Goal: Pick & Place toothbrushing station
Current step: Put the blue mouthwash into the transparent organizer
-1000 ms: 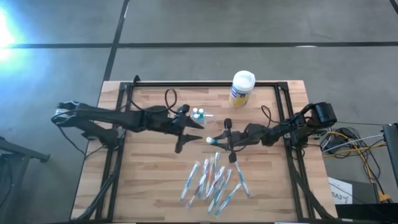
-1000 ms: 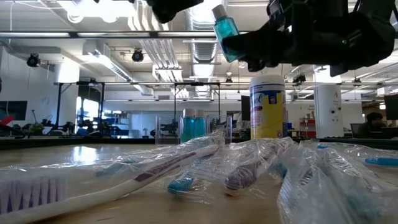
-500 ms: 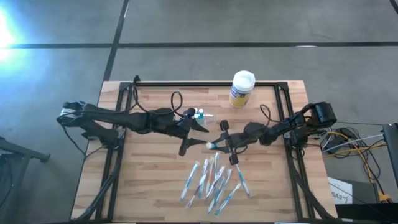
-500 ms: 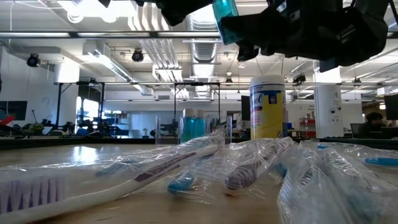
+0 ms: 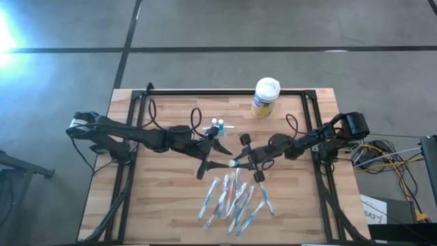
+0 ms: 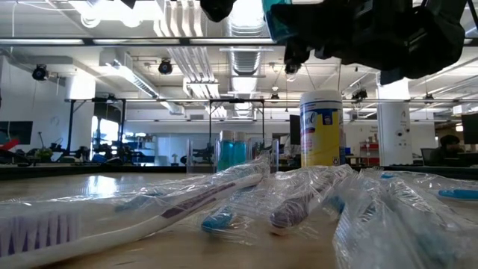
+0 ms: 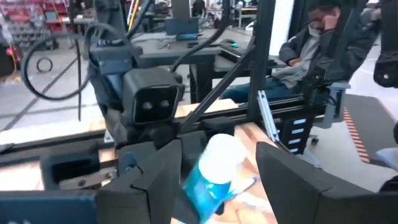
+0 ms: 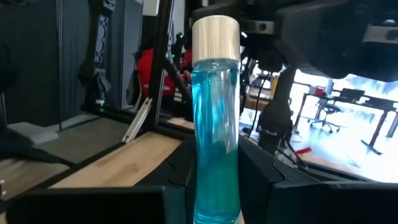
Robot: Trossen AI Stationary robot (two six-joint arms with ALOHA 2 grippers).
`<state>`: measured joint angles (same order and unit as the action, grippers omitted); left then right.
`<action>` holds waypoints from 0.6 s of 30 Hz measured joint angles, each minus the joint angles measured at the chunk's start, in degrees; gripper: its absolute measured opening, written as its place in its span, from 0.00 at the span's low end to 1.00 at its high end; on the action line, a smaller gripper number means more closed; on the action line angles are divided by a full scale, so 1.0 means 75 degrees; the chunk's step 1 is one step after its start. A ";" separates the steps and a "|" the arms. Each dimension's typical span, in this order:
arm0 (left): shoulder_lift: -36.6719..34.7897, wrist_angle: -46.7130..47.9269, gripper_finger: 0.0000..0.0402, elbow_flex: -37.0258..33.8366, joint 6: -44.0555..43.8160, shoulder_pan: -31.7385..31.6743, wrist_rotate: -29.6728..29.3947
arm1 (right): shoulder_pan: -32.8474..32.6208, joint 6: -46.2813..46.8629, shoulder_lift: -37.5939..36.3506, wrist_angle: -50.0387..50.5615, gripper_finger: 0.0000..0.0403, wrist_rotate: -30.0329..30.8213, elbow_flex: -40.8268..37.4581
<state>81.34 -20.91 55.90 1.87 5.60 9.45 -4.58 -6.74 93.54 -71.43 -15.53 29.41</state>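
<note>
From above, my left gripper [image 5: 222, 156] and right gripper [image 5: 239, 158] meet tip to tip. The toothbrushing station [image 5: 217, 126] stands just past them, toward the canister [image 5: 265, 97], with bare wood around it. Low down, I can't read the canister's label. Left wrist: my fingers stand wide on both sides of a blue bottle [image 7: 214, 169]. Right wrist: my fingers pinch that bottle.

Your left gripper [image 5: 217, 155] hangs with fingers spread, tip to tip with your right gripper [image 5: 239, 162], whose fingers are clamped.
</note>
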 joint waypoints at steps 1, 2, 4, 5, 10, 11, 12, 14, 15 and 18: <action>0.0000 0.0040 0.53 0.0000 -0.0090 -0.0002 -0.0045 | 0.0000 0.0042 0.0000 0.0050 0.18 0.0003 0.0000; -0.0010 0.0081 0.53 0.0000 -0.0221 -0.0010 -0.0137 | 0.0005 0.0046 0.0000 0.0126 0.18 0.0023 0.0000; -0.0091 0.0444 0.53 0.0105 -0.0362 -0.0017 -0.0290 | 0.0020 0.0049 0.0000 0.0218 0.18 0.0041 0.0000; -0.0118 0.0729 0.53 0.0281 -0.0395 -0.0017 -0.0354 | 0.0033 0.0049 0.0000 0.0282 0.18 0.0044 0.0000; -0.0002 0.3957 0.53 0.2069 -0.0249 -0.0034 -0.0566 | 0.0094 0.0102 0.0000 0.0408 0.18 0.0067 0.0017; 0.0121 0.4759 0.53 0.2501 -0.0209 -0.0035 -0.0597 | 0.0111 0.0104 0.0000 0.0461 0.18 0.0067 0.0017; 0.0282 0.5471 0.53 0.2917 -0.0183 -0.0034 -0.0653 | 0.0121 0.0107 0.0000 0.0508 0.18 0.0069 0.0017; 0.0605 0.6545 0.53 0.3705 -0.0139 0.0009 -0.0839 | 0.0140 0.0107 0.0000 0.0532 0.18 0.0074 0.0017; 0.0771 0.7068 0.53 0.4041 -0.0101 0.0018 -0.0919 | 0.0144 0.0107 0.0000 0.0525 0.18 0.0082 0.0020; 0.1306 0.7983 0.53 0.4817 -0.0027 0.0029 -0.0930 | 0.0160 0.0192 0.0000 0.0541 0.18 0.0087 0.0023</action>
<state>91.14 38.96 92.03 1.67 5.82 2.48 -3.38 -5.30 93.54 -67.37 -14.87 29.58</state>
